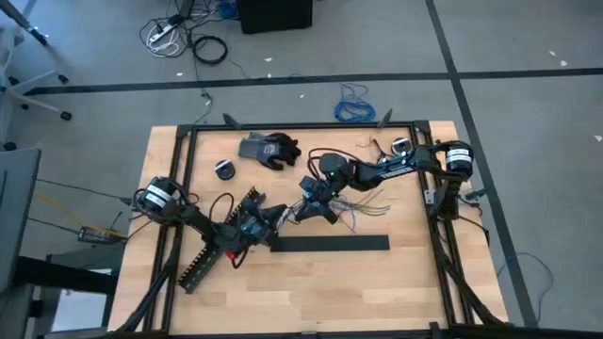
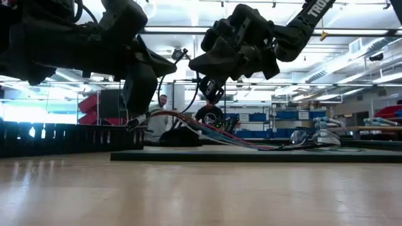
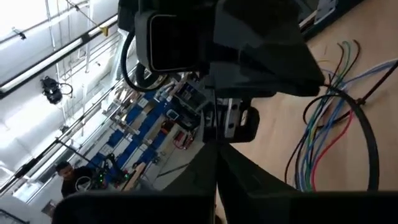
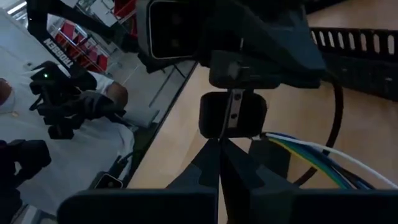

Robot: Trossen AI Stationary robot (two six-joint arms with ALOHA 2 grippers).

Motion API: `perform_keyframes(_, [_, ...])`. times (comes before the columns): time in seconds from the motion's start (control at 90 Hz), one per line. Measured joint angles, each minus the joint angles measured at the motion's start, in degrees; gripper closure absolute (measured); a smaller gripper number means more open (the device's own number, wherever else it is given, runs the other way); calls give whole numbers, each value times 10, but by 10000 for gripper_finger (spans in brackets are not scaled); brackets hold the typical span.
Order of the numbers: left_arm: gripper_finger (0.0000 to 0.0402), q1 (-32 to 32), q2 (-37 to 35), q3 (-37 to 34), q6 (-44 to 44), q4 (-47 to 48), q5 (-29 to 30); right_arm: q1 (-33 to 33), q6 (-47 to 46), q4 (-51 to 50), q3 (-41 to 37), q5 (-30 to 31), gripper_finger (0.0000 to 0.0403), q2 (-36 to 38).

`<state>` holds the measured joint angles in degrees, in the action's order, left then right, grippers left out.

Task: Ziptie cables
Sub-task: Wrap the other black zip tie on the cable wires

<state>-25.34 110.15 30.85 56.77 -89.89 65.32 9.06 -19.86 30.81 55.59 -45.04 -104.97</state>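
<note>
Nearest us lie the bar (image 1: 330,243) and, off to its left, the duct (image 1: 209,252); neither is in play. Just behind them the two grippers meet tip to tip over the middle of the table (image 1: 283,301). The left gripper (image 1: 273,218) reaches in from the left, and the right gripper (image 1: 313,202) from the right. In each wrist view that arm's fingers are pressed together to a point. We cannot make out what they pinch, though we judge it to be the ziptie (image 3: 370,134), whose black arc curves around the cables (image 1: 367,202). The cables trail away from the grippers toward the right and fan out on the wood. In the low view one end is lifted off the table between the arms. Farther back sits a glove (image 1: 270,149), untouched.

We take this as the threading step, with the loop formed but slack. Next we would need the tail fed through the head and then a steady pull apart, keeping the bundle inside the loop.
</note>
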Motion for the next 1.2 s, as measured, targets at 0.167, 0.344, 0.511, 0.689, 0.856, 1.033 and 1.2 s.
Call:
perform_keyframes(0.167, [401,0,0,0,0,1,2,0,2,3,0,0,402,0])
perform_keyframes(0.344, [401,0,0,0,0,1,2,1,4,4,0,-1,403,0])
perform_keyframes(0.511, [401,0,0,0,0,2,2,1,5,4,0,-2,403,0])
perform_keyframes(0.689, [401,0,0,0,0,2,2,4,6,5,0,-8,403,0])
perform_keyframes(0.856, [401,0,0,0,0,2,1,10,6,5,0,-12,403,0])
perform_keyframes(1.033, [401,0,0,0,0,2,-6,12,6,9,0,-13,403,1])
perform_keyframes(1.2, [401,0,0,0,-4,2,-10,12,8,9,0,-13,403,1])
